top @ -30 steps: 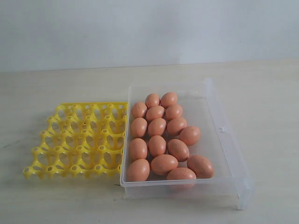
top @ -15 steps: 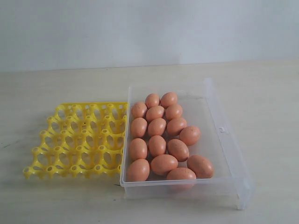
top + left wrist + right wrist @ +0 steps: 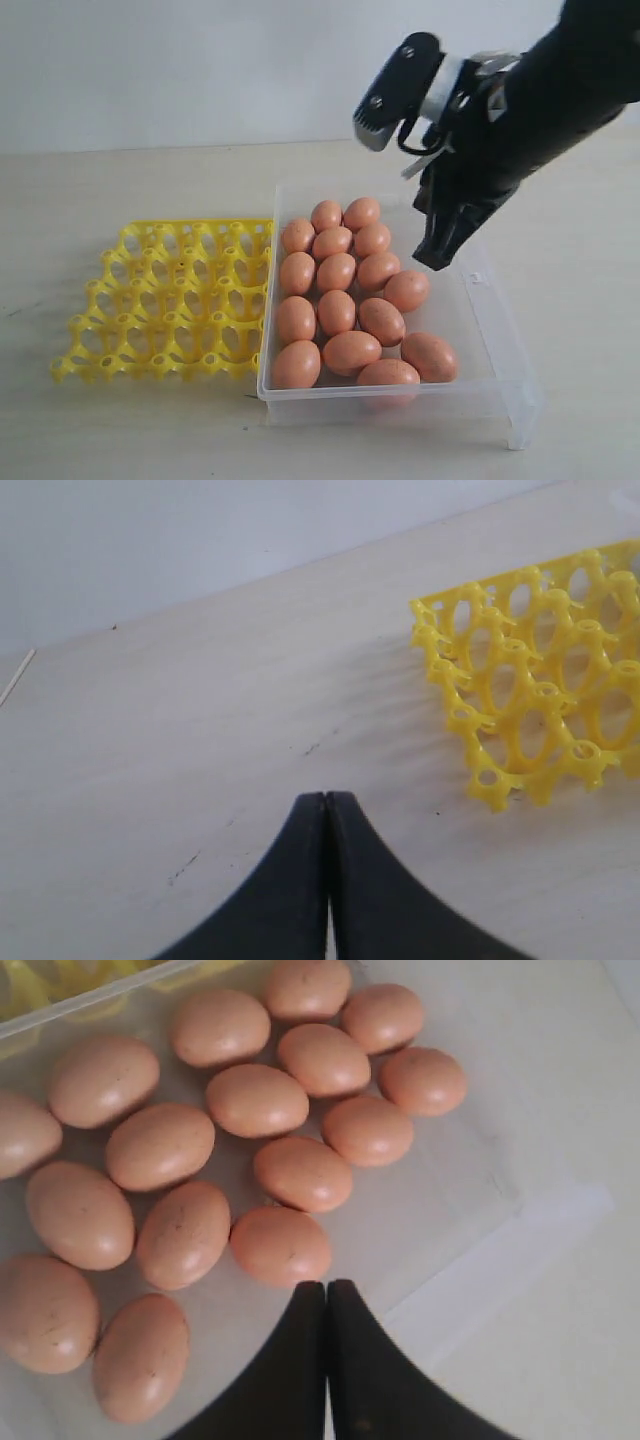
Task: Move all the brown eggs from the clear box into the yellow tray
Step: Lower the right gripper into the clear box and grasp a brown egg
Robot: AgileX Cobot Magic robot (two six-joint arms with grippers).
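Several brown eggs (image 3: pixel 337 311) lie packed together in the clear box (image 3: pixel 497 330), also seen as brown eggs (image 3: pixel 255 1100) in the right wrist view. To the box's left sits the yellow tray (image 3: pixel 160 300), its cups holding nothing; one corner of the yellow tray (image 3: pixel 530 705) shows in the left wrist view. My right gripper (image 3: pixel 437 262) hangs above the box's right side, shut and holding nothing, its tips (image 3: pixel 326 1285) just past the nearest egg (image 3: pixel 281 1246). My left gripper (image 3: pixel 326 798) is shut over bare table beside the tray.
The pale wooden table (image 3: pixel 120 180) runs back to a white wall (image 3: pixel 200 70). The right arm's black body (image 3: pixel 540 100) fills the upper right of the exterior view. The box's rim (image 3: pixel 520 1250) juts out on its right side.
The right arm has come into the exterior view from the upper right and now hangs over the box. Eggs, box and tray have not moved.
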